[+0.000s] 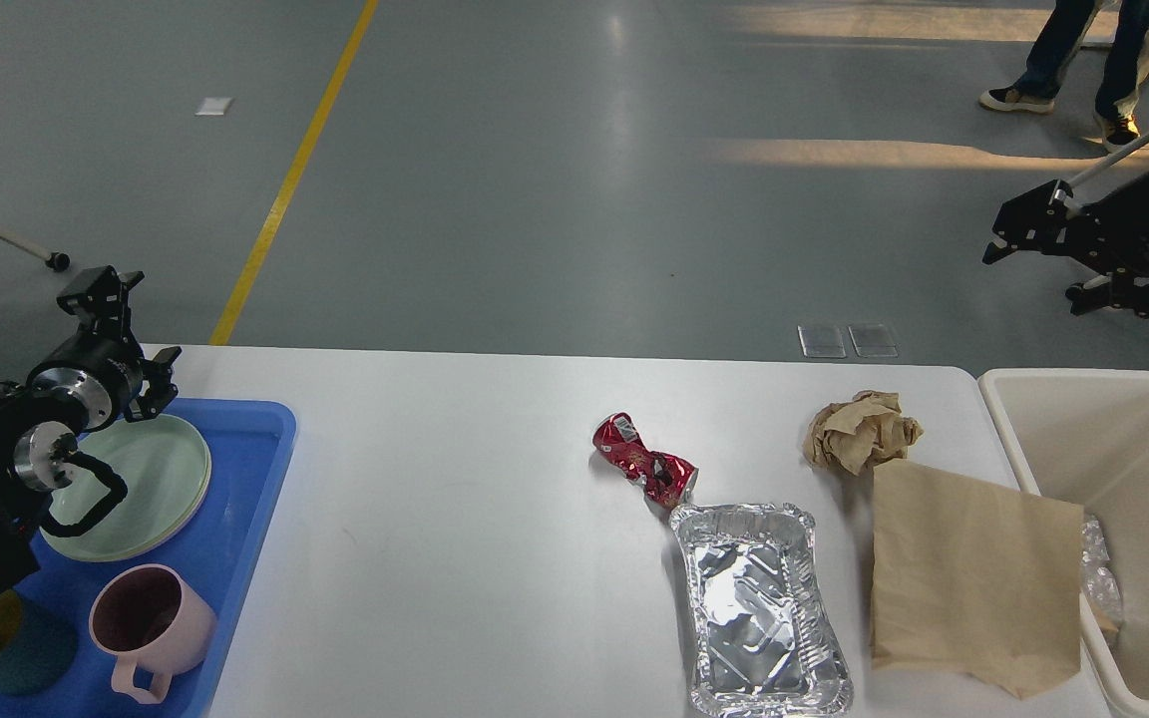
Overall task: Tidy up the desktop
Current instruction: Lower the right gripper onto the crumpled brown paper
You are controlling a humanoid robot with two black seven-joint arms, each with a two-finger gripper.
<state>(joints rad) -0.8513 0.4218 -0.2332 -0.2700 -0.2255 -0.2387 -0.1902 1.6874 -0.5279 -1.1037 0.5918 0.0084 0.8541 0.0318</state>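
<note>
White desktop [455, 519] with crushed red can [645, 471] touching foil tray [760, 610], left gripper [121, 334] empty above blue tray [245, 499], right gripper [1018, 224] beyond cream bin [1148, 499], well apart from litter

I am in a big industrial hall, something like a factory floor or robot test lab. The grey floor [555, 199] is smooth and shiny and stretches far past my white table [455, 538]. A yellow line [290, 179] is painted along it. Wheeled chair legs [1083, 175] and a person's legs [1063, 50] show at the far right.
</note>
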